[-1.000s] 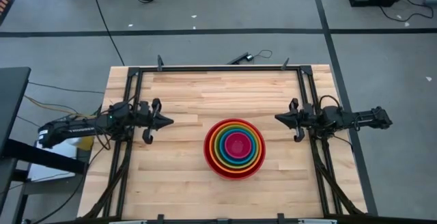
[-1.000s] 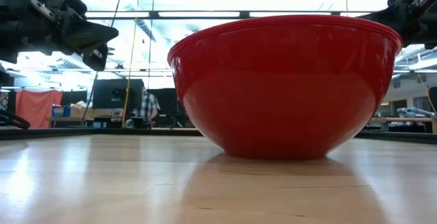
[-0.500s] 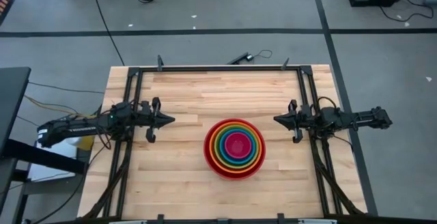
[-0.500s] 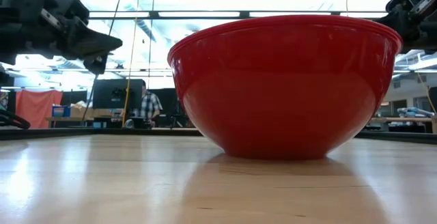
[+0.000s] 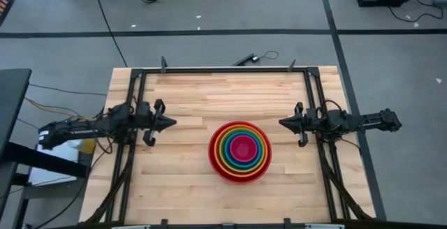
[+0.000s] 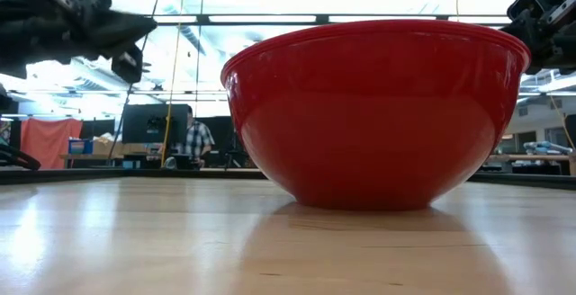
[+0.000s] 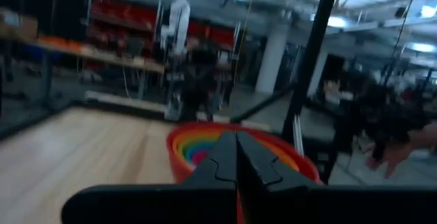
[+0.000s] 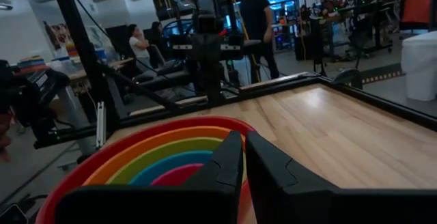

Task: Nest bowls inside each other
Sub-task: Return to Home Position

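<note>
On the table (image 5: 209, 96), six nested bowls (image 5: 239, 150)

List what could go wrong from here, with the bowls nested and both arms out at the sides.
1. The left gripper and right gripper hang on either side of the red bowl, about level with its rim in the low view; a stray inward swing might knock it.
2. The pink bowl and the others nested inside seem to rest loose, so a bump could shift them.
</note>
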You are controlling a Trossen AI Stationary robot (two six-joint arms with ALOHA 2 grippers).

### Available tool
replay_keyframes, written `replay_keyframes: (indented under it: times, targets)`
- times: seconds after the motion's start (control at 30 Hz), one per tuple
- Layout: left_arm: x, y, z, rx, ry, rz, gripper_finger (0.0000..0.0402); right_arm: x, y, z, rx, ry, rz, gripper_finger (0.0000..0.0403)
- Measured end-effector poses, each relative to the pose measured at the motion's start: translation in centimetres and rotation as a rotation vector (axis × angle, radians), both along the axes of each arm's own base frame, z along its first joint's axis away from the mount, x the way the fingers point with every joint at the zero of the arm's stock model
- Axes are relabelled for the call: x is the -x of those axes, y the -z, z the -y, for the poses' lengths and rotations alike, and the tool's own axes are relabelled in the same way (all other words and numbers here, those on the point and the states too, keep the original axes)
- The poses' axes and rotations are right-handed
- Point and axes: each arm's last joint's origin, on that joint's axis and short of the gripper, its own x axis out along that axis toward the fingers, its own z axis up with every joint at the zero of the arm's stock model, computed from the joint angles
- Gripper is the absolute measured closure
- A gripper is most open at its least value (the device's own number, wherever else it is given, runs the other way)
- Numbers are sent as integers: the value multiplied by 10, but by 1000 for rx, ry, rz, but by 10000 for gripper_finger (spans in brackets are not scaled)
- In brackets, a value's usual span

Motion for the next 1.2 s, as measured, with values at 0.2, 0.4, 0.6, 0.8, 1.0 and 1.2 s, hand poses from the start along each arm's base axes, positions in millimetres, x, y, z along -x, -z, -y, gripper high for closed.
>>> replay_keyframes:
  times: [0.2,0.4,0.6,0.8,1.0,1.2]
  targets:
    - [2,7,2,-89,32,-66,401,0,0,0,0,3,0,374]
    - [1,15,1,-37,40,-149,401,0,0,0,0,4,0,374]
    - [1,15,1,6,44,-152,401,0,0,0,0,4,1,373]
    - [1,15,1,6,44,-152,390,0,0,0,-1,4,1,373]
    - [1,15,1,6,44,-152,385,0,0,0,-1,4,1,373]
    - [1,15,1,9,44,-152,384,0,0,0,-1,4,1,373]
